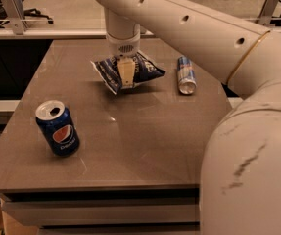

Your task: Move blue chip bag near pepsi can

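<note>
The blue chip bag (145, 71) is a crinkled dark blue foil bag with white lettering, at the far middle of the table. My gripper (126, 77) reaches down from above and is shut on the bag's middle, with its left end raised a little off the table. The pepsi can (58, 128) stands upright at the near left of the table, well apart from the bag and gripper.
A slimmer silver-and-blue can (185, 75) lies on its side to the right of the bag. The brown table (145, 146) ends in a front edge near the bottom. My white arm fills the right side. Chairs and railing stand behind the table.
</note>
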`<state>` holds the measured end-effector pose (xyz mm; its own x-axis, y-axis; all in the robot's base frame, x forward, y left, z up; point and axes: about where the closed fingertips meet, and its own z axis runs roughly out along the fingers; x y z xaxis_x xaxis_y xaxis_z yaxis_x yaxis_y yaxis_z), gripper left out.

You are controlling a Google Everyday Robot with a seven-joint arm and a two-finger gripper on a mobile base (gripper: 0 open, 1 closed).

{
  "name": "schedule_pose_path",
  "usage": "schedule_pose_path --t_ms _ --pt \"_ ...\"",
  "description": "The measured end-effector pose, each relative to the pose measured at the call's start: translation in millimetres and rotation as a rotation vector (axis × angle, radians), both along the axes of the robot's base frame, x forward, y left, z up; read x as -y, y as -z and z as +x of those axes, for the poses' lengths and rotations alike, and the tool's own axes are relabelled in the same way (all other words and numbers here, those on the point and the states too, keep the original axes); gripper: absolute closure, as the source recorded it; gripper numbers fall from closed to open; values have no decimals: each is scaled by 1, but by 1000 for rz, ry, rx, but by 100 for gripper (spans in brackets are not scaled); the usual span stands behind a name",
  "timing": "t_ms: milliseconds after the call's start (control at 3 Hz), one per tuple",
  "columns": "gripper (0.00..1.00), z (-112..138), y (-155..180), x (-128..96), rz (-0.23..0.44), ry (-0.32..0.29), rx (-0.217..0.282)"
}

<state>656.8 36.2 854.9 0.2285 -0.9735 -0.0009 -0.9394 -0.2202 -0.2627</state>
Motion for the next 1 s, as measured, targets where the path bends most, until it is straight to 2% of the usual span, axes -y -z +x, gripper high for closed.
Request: schedule_pose_path --t_ms 1000 --pt "100 -40 -11 -48 38 -207 -44"
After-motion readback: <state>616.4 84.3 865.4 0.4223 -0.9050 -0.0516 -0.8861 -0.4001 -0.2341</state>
